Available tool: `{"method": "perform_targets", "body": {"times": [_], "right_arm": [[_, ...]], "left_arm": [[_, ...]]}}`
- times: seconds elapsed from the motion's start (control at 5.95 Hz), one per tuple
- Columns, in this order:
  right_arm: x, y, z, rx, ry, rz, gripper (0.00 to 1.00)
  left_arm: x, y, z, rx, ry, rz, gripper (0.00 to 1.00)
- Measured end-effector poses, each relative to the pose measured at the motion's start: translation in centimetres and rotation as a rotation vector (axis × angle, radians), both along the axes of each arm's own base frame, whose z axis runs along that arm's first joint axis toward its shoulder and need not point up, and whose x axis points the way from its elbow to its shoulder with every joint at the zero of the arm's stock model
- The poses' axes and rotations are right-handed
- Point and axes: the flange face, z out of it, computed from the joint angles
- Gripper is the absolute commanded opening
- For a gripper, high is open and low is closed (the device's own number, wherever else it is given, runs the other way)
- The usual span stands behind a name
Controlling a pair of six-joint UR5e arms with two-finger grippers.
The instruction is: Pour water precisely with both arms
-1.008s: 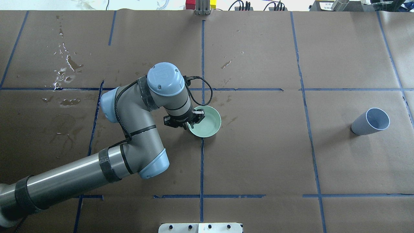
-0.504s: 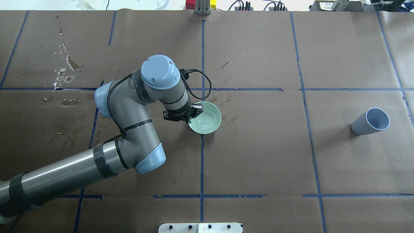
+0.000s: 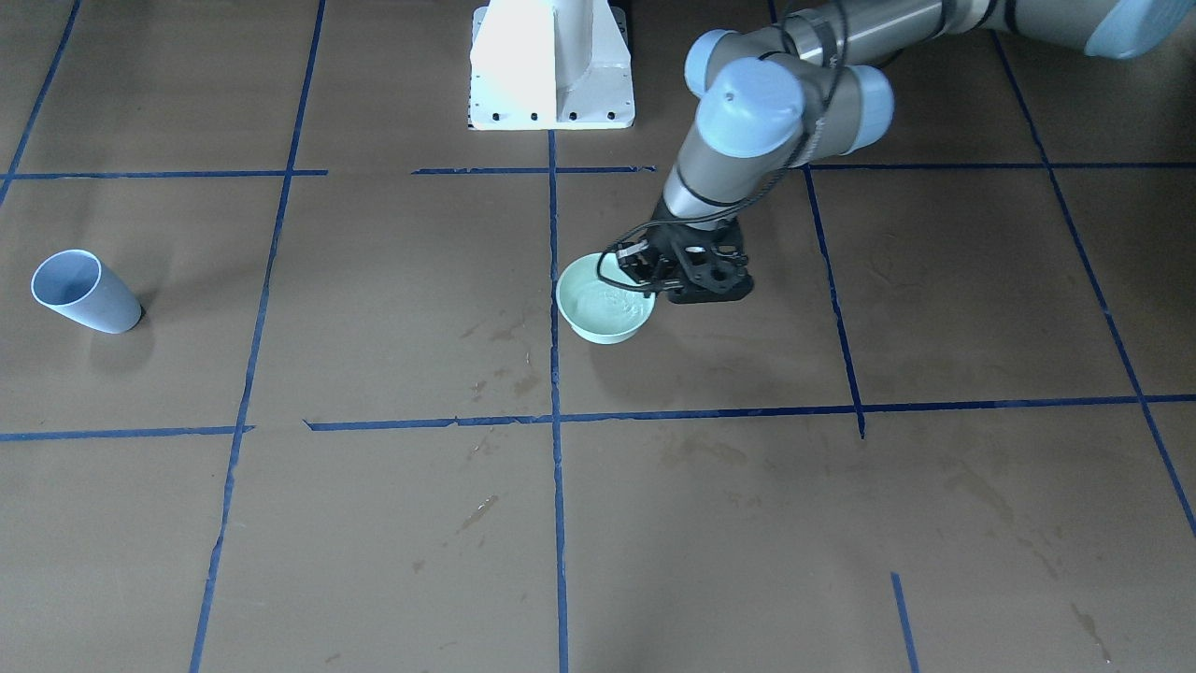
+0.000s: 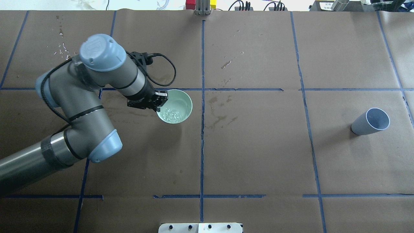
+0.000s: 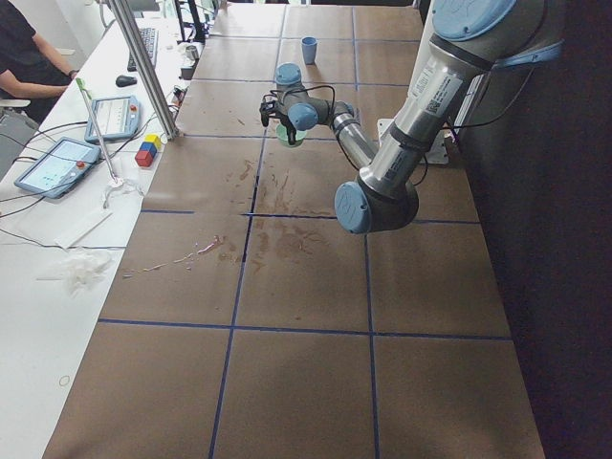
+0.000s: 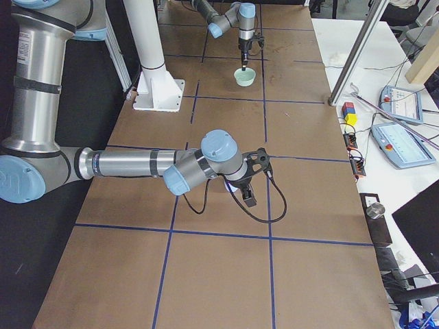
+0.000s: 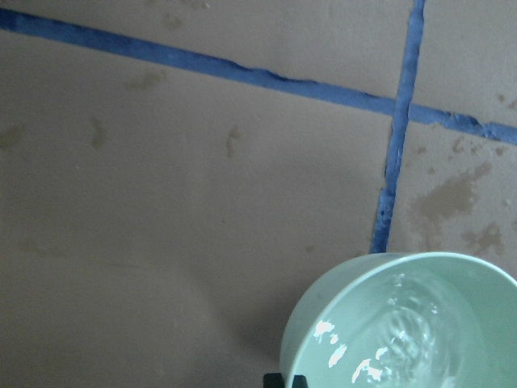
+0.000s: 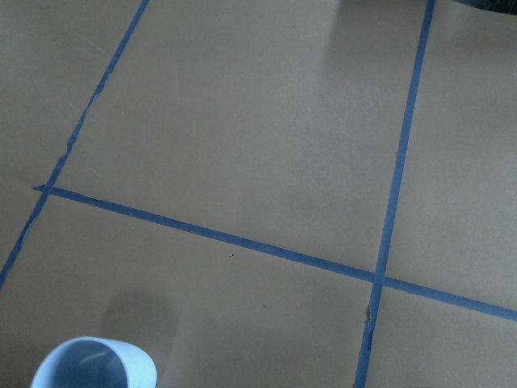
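we see left gripper pinching bowl rim; right gripper shows only from right end, we cannot tell.

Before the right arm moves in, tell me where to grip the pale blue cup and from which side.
Grip the pale blue cup across its wall just under the rim, coming in level from the robot's side. It stands upright, mouth open, and widens upward, so it should not slip down out of that hold.
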Motion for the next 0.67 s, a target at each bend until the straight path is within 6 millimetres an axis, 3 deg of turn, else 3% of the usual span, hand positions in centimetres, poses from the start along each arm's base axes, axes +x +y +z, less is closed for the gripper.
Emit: {"method": "perform_targets", "body": {"times": [0.67], "right_arm": [[0.2,-0.1,-0.2,0.005,0.004,0.006,1.0]], "left_arm": [[-12.8,-1.7,15.6,0.148,-0.112,0.174,0.0]]}}
